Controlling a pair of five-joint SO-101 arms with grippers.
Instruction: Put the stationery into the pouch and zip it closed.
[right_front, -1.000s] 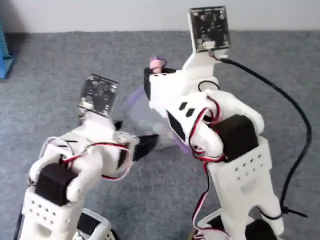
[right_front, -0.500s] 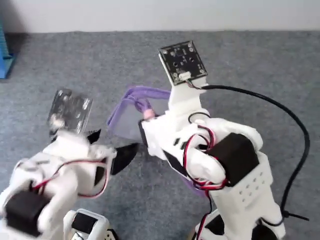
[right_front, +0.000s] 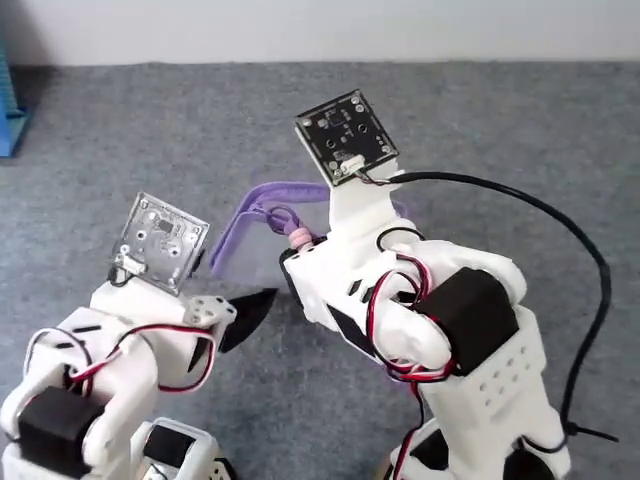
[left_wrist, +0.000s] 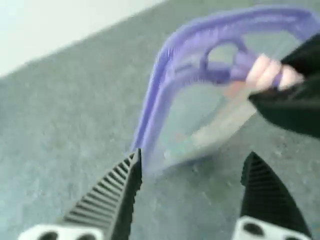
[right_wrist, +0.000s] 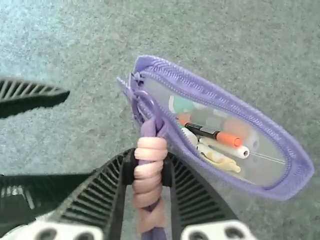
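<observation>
Jaws of our right gripper (right_wrist: 146, 172) pinch the pink zip pull (right_wrist: 148, 150), left gripper (left_wrist: 194, 159) spread wide just short of the purple pouch (right_wrist: 260, 165), pens (right_wrist: 215, 136) inside, so we judge zipping still to be done; next, the left takes hold of the pouch while the right keeps hold of the pull.

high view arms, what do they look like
Left arm and right arm: white plastic shells, black motors, red wires, a square camera board per wrist; a black cable leaves the right. Left gripper and right gripper: black ridged fingers.
</observation>
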